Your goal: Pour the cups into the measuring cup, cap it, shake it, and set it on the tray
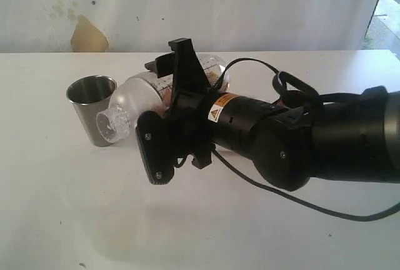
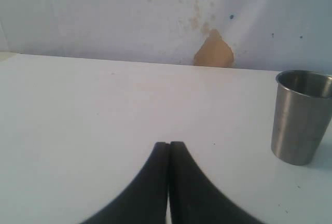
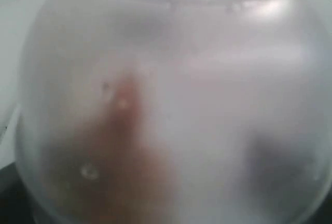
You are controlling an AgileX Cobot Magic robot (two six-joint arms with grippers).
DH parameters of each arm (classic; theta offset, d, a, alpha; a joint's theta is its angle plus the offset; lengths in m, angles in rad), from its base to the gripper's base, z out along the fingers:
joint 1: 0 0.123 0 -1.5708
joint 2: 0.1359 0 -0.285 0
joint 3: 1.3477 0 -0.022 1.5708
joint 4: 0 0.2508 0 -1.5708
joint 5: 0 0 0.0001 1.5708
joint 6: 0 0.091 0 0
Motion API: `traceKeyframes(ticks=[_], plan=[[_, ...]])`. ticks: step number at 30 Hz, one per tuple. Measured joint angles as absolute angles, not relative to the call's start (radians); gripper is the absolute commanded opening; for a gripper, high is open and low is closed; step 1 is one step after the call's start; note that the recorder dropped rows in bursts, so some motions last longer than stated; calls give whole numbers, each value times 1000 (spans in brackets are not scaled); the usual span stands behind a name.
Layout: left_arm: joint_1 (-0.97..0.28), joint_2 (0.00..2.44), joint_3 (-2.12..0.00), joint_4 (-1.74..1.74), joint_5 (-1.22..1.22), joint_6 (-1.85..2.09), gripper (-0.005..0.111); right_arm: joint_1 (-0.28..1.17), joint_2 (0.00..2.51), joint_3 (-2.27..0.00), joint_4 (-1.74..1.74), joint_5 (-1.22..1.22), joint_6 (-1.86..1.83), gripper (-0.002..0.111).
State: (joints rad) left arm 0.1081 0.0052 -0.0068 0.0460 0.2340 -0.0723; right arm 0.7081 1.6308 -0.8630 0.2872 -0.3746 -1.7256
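Measuring cup (image 1: 215, 73) sideways between right jaws

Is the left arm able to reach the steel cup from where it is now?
Probably yes: only bare table lies between its fingers and the steel cup, but the fingers are shut and must open first.

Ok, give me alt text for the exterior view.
The right gripper holds the measuring cup on its side over a white table, its cap pointing toward an upright steel tumbler. The black arm reaches in from the right and fills much of the view.
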Motion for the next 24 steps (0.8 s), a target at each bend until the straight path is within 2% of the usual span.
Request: traceKeyframes(ticks=[11, 24], plan=[[108, 5, -7, 46, 234, -72, 0, 708, 1674, -864, 283, -485, -1800, 0], [108, 5, -7, 46, 234, -72, 0, 708, 1674, -864, 271, -495, -2036, 0]])
